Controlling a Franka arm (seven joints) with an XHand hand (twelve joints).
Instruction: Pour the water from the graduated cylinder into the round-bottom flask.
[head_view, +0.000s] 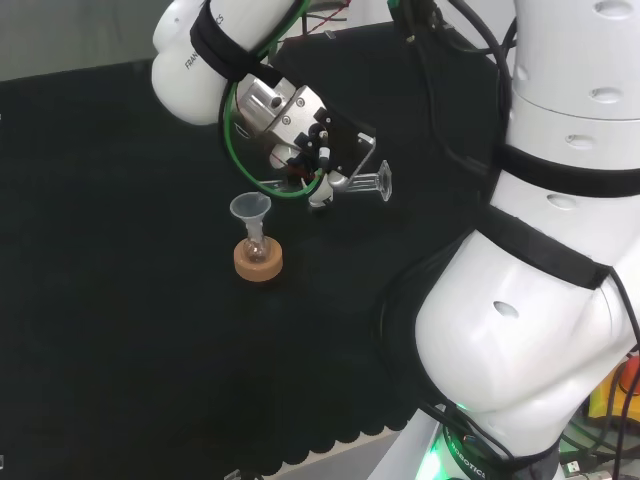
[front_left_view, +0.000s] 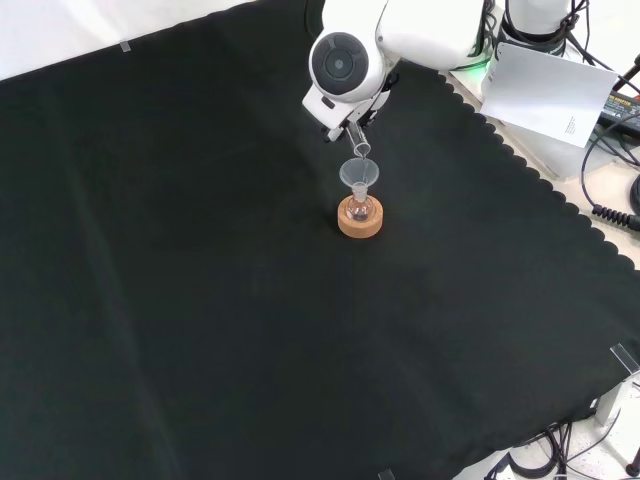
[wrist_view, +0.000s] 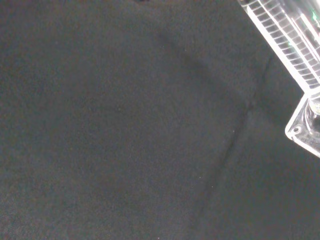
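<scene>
Hand and graduated cylinder hang above the black-clothed surface in the head view, upper centre of the frame. The fingers are curled round the clear cylinder, which lies close to horizontal, its flat foot pointing toward the right of the frame and its mouth end showing at the left of the hand. Just below and left of the hand stands the round-bottom flask, small and clear, seated in a cork ring with a clear funnel set in its neck. The arm's white links fill the right side of this frame.

From the front view, a white link with a round grey cap stands at top centre, and little of the hand shows past it. The cylinder's mouth end slants down from under that link, its lip just above the funnel. Below the funnel sits the flask in its cork ring, a little above the frame's middle. Whether water is running cannot be told.

At the wrist, the cylinder crosses the upper right corner, its graduation marks plain, with its foot at the right edge over dark cloth.
</scene>
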